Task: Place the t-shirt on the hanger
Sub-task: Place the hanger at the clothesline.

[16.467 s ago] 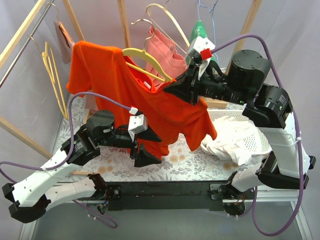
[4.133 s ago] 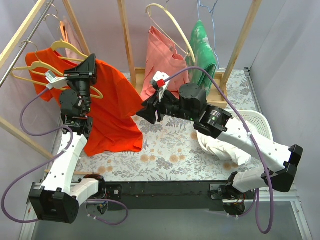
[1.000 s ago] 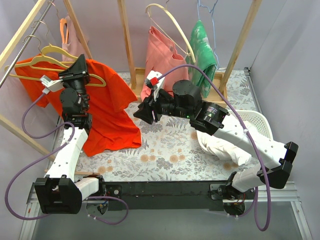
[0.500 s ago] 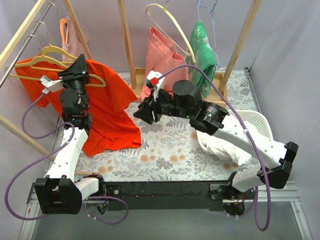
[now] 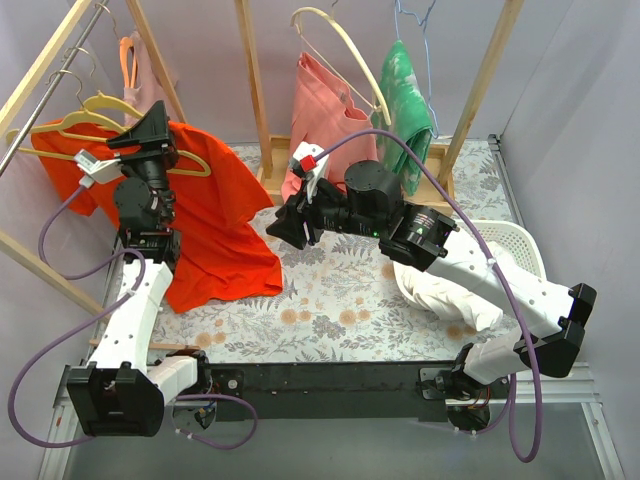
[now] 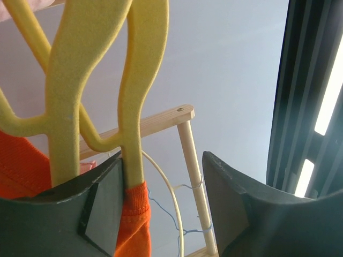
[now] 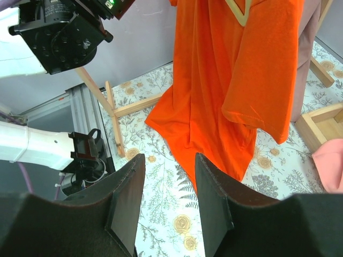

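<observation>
T-shirt (image 7: pixel 214 80) hung limp on the hanger (image 6: pixel 134 80) w/ collar against one finger of the wide-spread left claw (image 6: pixel 163 158), well ahead of the empty, part-spread right claw (image 7: pixel 169 158); soft light cotton, prob. would slip on plastic, so pinch sleeve hem.

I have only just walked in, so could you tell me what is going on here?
Two robot arms are putting a red-orange t-shirt on a pale-yellow hanger. The shirt drapes over the hanger at the left of the rack. The left pincer is raised at the hanger's shoulder, jaws open, with plastic and orange fabric against one finger. The right pincer hovers open and empty over the table, facing the shirt.
</observation>
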Tool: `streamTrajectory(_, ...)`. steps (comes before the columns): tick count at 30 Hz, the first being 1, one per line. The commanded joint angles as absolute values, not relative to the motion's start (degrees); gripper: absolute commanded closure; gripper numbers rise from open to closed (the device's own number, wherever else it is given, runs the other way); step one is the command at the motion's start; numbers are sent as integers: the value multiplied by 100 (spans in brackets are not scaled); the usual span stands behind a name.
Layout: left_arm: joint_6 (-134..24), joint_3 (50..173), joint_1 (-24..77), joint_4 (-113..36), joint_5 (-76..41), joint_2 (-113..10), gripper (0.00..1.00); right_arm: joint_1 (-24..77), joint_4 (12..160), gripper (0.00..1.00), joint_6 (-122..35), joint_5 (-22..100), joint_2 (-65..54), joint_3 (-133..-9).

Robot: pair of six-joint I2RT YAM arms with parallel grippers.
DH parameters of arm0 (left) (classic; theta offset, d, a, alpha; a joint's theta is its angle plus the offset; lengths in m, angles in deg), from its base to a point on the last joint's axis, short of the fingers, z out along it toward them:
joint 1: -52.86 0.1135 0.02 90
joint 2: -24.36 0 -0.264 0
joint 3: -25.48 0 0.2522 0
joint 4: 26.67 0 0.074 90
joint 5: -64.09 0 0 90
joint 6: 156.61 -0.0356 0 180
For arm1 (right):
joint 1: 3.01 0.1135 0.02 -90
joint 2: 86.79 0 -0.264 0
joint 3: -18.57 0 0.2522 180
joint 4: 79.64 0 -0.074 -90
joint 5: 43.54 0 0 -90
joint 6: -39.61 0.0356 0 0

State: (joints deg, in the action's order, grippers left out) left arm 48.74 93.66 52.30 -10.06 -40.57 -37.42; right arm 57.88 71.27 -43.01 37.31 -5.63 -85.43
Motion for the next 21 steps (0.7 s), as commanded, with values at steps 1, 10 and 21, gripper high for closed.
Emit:
streamTrajectory(1,8324,9681,5277,-1731,-4006,-3567,42,5825,7377,51,-4300,3723,-681,-8651)
streamTrajectory(10,7481,10103,5277,-3032,-3857,-3277,26,5825,7447,50,-4318,3662,-699,-8616)
streamTrajectory(21,6383,10454,5277,-3823,-3444,-3250,12,5808,7526,46,-4660,3574,-234,-9204)
